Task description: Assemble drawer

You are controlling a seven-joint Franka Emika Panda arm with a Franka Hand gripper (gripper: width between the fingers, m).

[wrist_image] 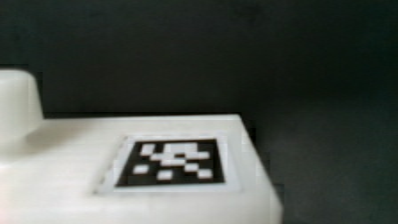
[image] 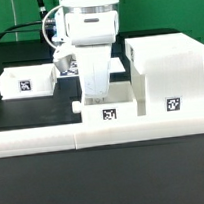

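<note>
The gripper [image: 95,94] reaches straight down into the centre tray [image: 126,110], its fingers sunk below the rim near the back wall. The arm's white body covers them in the exterior view, so I cannot tell whether the jaws are apart, together, or pinched on that wall. A grip on the wall seems the likely purpose, since a thin upright edge is the handiest hold on a shallow tray. The wrist view adds little. It shows a blurred white surface [wrist_image: 71,150] with a square tag [wrist_image: 173,160] and a rounded white upright [wrist_image: 15,100] at the frame edge, which may be a finger or the knob. The centre tray sits just behind the long border bar [image: 53,142], probably pushed against it to keep it square. Its tagged front wall faces the camera and its small round knob [image: 76,107] sticks out toward the exterior view's left. Apart from the gripper, nothing shows inside it. Just beside it on the exterior view's right, touching or nearly so, stands the cube-shaped housing [image: 167,69], upright with a tag low on its front. Its opening is not visible from here, so what it holds cannot be read, though both trays are outside it. The second tray [image: 14,90] rests on the black table [image: 107,185], well apart toward the exterior view's left and further back. The part of its hollow that shows looks empty. As I judge it, neither tray has been slid into the housing yet, so the job is at an early stage.
</note>
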